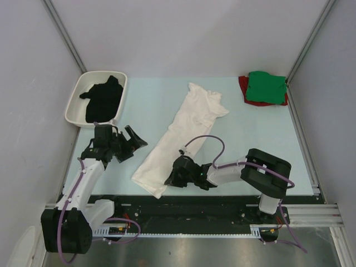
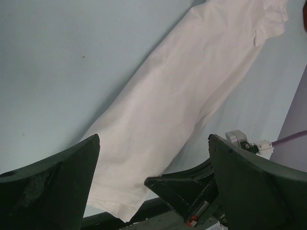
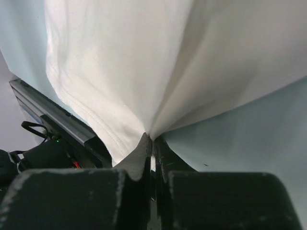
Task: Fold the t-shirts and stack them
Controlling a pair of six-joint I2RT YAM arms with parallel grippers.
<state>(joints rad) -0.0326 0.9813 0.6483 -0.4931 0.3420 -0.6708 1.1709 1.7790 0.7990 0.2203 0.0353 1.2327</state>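
Now the long white cloth t-shirt (image 1: 183,130) is lying diagonally mid-table, the right gripper (image 3: 152,143) pinching its near hem and the left gripper (image 1: 132,146) hanging wide apart. At the far-left corner, the white rounded plastic tray (image 1: 75,105) is holding a crumpled black cloth shirt (image 1: 104,100).

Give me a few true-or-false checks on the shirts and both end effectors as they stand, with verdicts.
1. The black t-shirt lies in the white tray. True.
2. The left end effector grips the white t-shirt. False: it is open and empty, near the tray.
3. The right end effector is shut on the white t-shirt's near edge. True.
4. The red t-shirt lies on top of the green t-shirt. False: green is on top of red.
5. The white t-shirt is folded into a compact square. False: it lies as a long diagonal strip.
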